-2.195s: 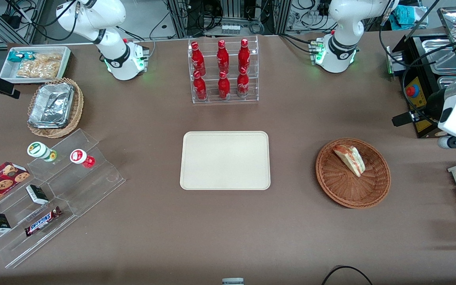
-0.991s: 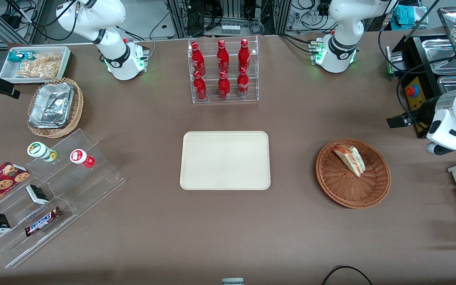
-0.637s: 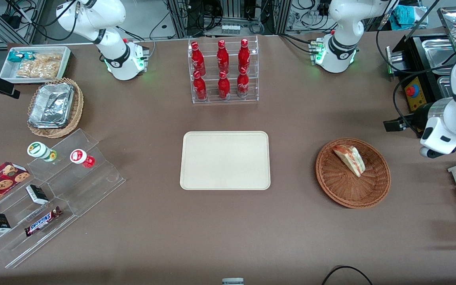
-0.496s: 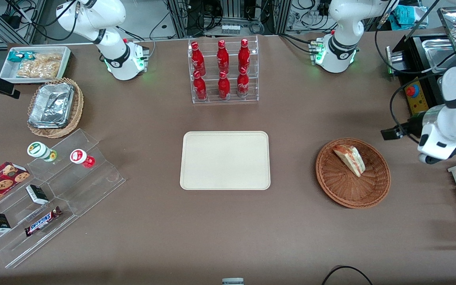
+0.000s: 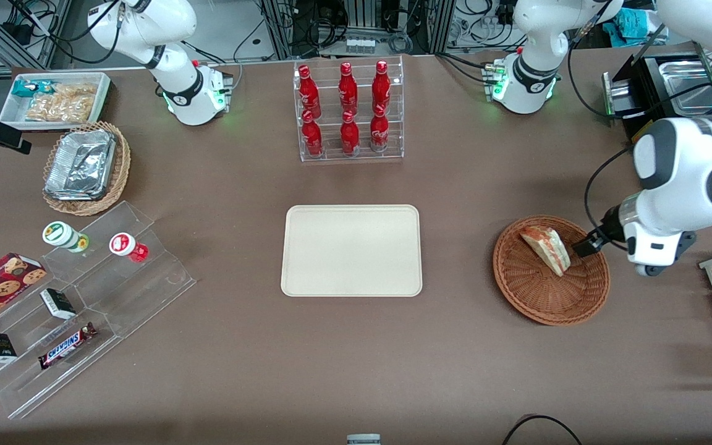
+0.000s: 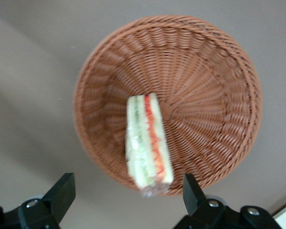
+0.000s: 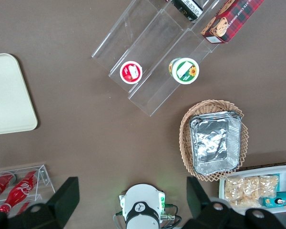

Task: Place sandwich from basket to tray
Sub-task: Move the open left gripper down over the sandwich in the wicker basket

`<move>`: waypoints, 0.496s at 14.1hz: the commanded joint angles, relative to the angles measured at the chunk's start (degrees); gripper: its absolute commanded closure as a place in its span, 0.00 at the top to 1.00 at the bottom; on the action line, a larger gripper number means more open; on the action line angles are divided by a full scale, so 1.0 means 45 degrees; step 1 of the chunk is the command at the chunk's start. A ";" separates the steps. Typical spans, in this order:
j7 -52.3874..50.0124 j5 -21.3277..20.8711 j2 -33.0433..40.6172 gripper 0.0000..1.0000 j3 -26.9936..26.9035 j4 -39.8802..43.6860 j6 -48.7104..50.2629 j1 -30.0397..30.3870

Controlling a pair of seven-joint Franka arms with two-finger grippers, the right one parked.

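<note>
Your gripper (image 6: 126,198) hangs above the basket (image 5: 591,295), fingers (image 6: 62,191) spread wide and holding nothing; in the wrist view the sandwich (image 6: 148,140) sits between them, lower down and untouched. The sandwich (image 5: 546,248) lies on its side in the basket, near the rim that is farther from the front camera. The tray (image 5: 351,250) sits bare at mid-table, well apart from the basket toward the parked arm's end. By this showing, nothing is done yet: you have the descent, grasp, lift, carry and release all ahead.
</note>
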State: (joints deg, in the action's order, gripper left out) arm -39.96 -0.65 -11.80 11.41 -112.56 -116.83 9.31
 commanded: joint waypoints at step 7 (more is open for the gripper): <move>-0.0241 -0.0109 -0.0953 1.00 -0.0036 -0.1530 -0.2553 -0.0546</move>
State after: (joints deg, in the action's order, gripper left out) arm -40.92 -0.69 -16.95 11.52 -118.58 -127.43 7.13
